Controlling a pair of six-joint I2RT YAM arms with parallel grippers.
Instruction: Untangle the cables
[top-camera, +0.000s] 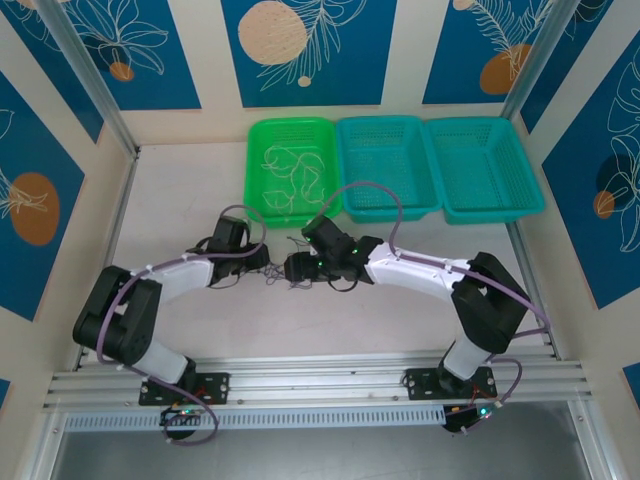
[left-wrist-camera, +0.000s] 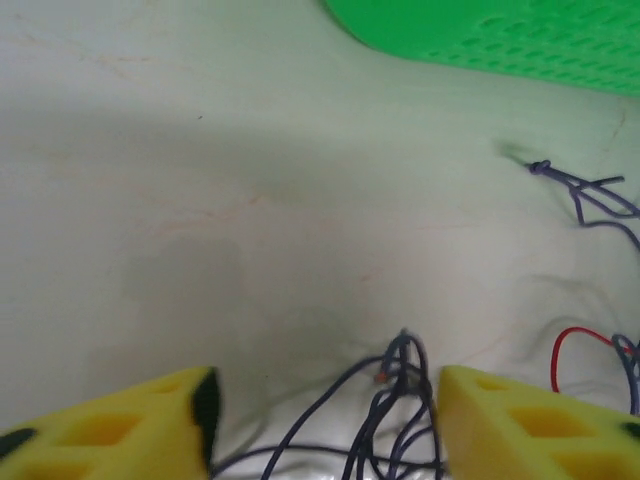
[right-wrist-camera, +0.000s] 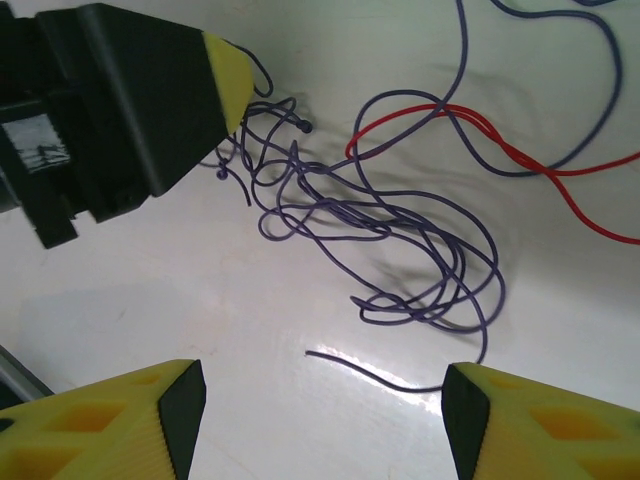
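Near the middle of the table (top-camera: 180, 210), the left gripper (top-camera: 262, 262) and the right gripper (top-camera: 297, 268) are seen facing each other, tips close together, with a small snarl of cables (top-camera: 283, 277) lying on the surface between them. From the left wrist, the left gripper (left-wrist-camera: 325, 410) is shown with its yellow fingers (left-wrist-camera: 110, 430) spread apart, and loops of the dark cable (left-wrist-camera: 400, 370) rise in the gap without being pinched; a red cable (left-wrist-camera: 575, 332) curves just to the right, and another dark strand is knotted farther up on the right. From the right wrist, the right gripper (right-wrist-camera: 320, 410) is likewise held wide open above the table, nothing being gripped. The dark cable (right-wrist-camera: 340, 210) is spread there in many overlapping loops, crossed at the top by the red cable (right-wrist-camera: 500, 145), and one yellow tip of the left gripper (right-wrist-camera: 230, 75) is placed at the upper left edge of the tangle. Whitish cables (top-camera: 290, 180) are laid curled inside a green basket (top-camera: 258, 150) at the far side, beside two teal baskets (top-camera: 385, 205).
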